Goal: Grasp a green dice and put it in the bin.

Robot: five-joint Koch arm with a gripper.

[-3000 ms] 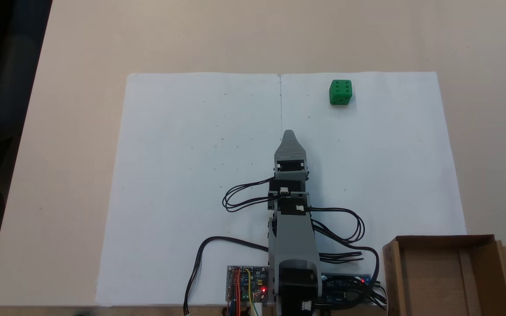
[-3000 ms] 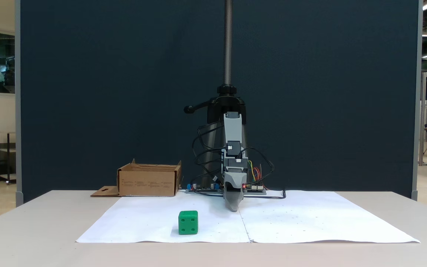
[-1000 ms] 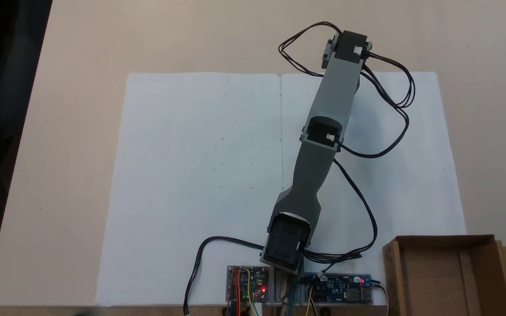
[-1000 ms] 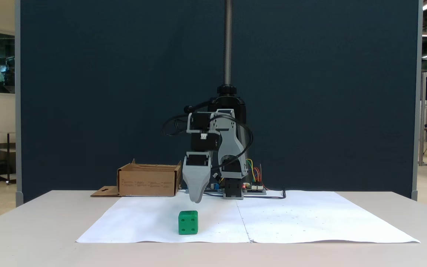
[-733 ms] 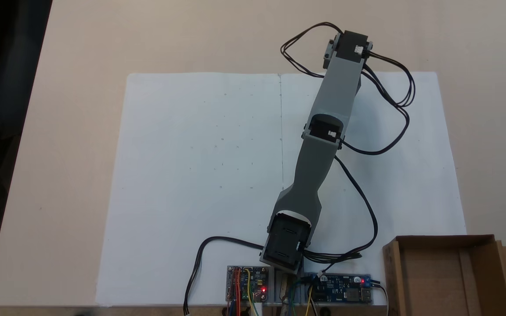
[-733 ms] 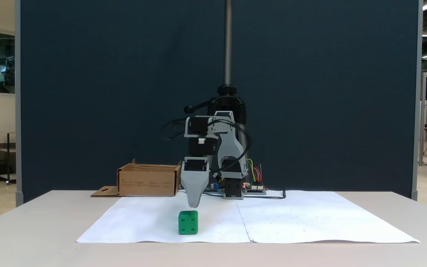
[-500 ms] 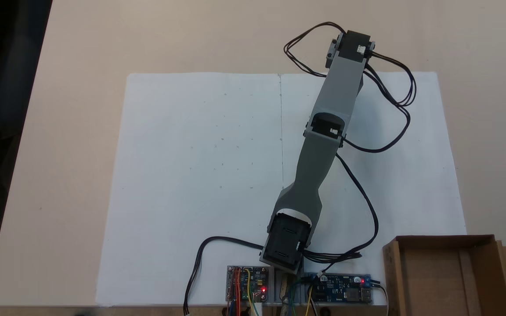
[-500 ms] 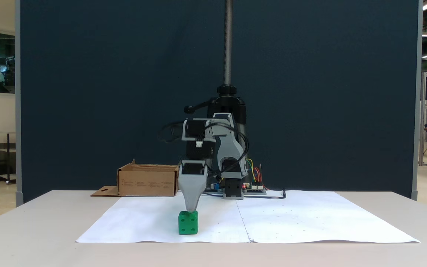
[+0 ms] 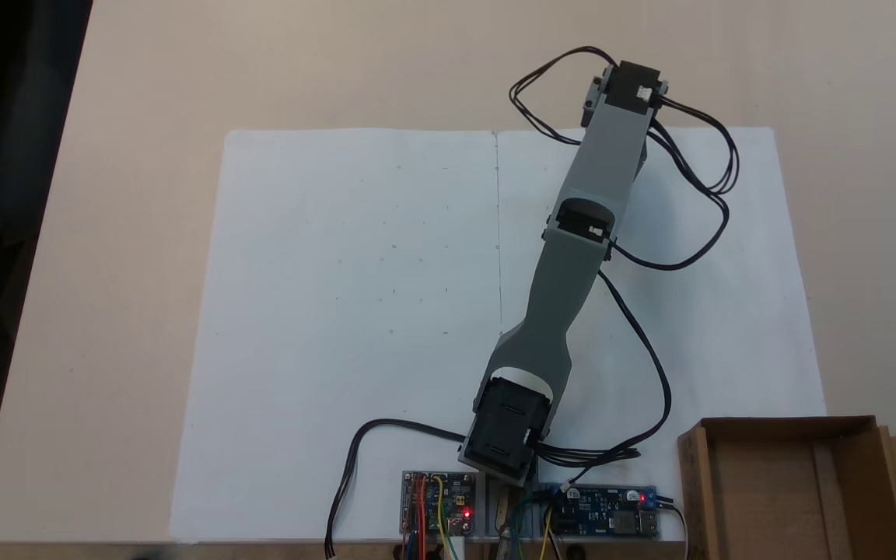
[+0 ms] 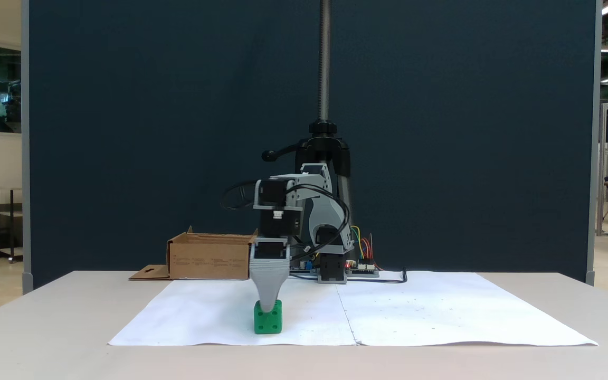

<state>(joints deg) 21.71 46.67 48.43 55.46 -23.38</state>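
The green dice [image 10: 269,324] stands on the white paper near its front edge, left of the centre fold. My gripper [image 10: 268,308] points straight down at it, the grey front jaw overlapping the dice's upper half. The jaws lie one behind the other, so I cannot tell the gap between them. Seen from above, my outstretched arm [image 9: 576,257] covers the dice and the gripper. The bin [image 9: 694,490], an open brown cardboard box, sits beside the arm's base; it also stands at the back left [image 10: 211,258].
A white paper sheet [image 9: 339,311] covers the table's middle. Two circuit boards [image 9: 436,502] and looping black cables [image 9: 697,179] lie by the base. A camera pole [image 10: 325,63] and a dark partition rise behind the arm.
The arm swung out from its folded pose toward the dice. Over the last second the gripper came straight down, from a little above the dice to overlapping its top.
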